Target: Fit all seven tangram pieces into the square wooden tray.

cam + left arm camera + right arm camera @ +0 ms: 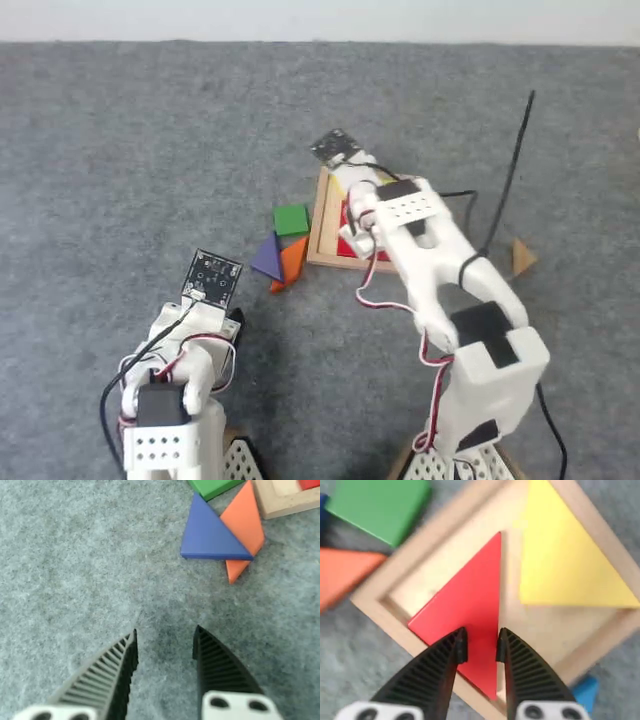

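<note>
right gripper (481, 643) barely parted over red triangle (470, 600) in tray (410, 560); loose blue triangle (210, 535) lies ahead of part-open left gripper (165, 631).

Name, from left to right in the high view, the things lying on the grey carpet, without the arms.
Blue triangle → green square and orange piece → wooden tray → tan triangle. The green square and the orange piece are about equally far left, so I name them together.
</note>
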